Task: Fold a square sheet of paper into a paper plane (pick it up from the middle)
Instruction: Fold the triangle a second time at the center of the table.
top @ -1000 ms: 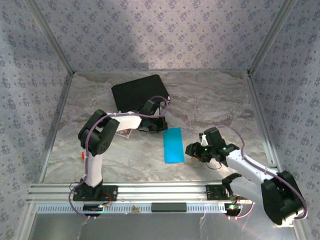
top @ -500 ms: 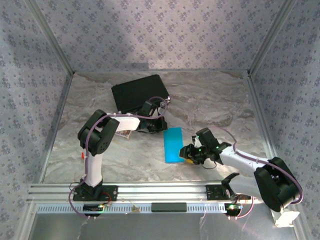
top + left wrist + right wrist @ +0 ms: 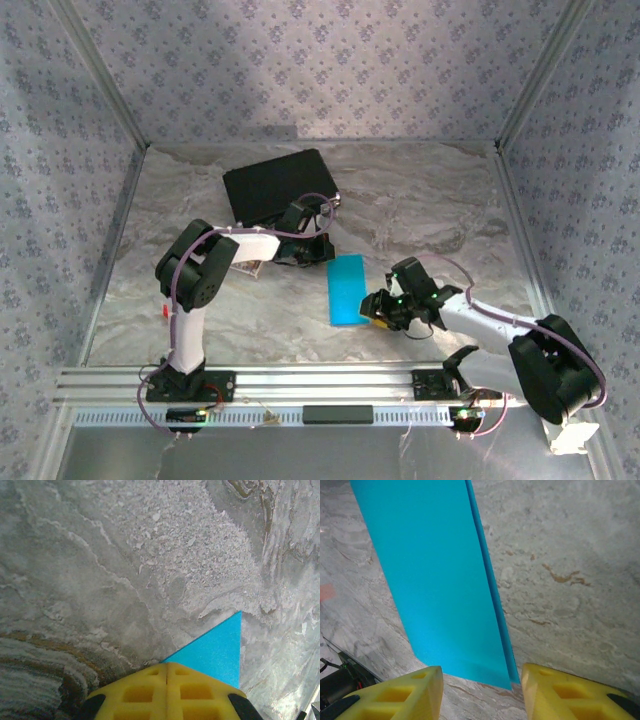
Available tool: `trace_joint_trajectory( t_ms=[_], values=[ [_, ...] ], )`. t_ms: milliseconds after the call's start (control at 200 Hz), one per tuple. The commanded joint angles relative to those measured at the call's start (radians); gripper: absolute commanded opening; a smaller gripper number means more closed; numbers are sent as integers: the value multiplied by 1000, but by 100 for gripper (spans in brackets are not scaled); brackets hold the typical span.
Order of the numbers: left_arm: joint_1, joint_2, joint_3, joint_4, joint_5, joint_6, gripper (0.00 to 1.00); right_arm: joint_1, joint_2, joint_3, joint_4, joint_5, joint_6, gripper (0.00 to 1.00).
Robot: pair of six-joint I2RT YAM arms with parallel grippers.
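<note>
Left gripper (image 3: 166, 667): my yellow fingers are pressed together with no gap. The tips sit at a corner of the thin bright cyan-blue sheet of paper (image 3: 215, 650), which spreads just ahead and right of them. Pinched or only pressed, I cannot tell.

Right gripper (image 3: 481, 670): my fingers stand partway apart, holding nothing. The sheet lies flat on the grey marbled table (image 3: 570, 555) as a long strip with a doubled right edge, its near end between my fingertips.

Beyond my left fingers is a flat black rectangular case (image 3: 275, 185). A small printed card (image 3: 252, 267) lies partly under the left arm, print too small to read.
</note>
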Motion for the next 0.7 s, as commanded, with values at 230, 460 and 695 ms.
trace_joint_trajectory(
  t_ms=[230, 460, 695],
  values=[
    [2, 48, -27, -77, -6, 2, 4, 9, 10, -15, 121, -53, 38, 42],
    [3, 49, -30, -60, 15, 0, 4, -6, 23, 18, 118, -50, 1, 46],
    [3, 48, -27, -48, 30, 1, 4, -92, 149, 70, 224, -180, -64, 52]
  ],
)
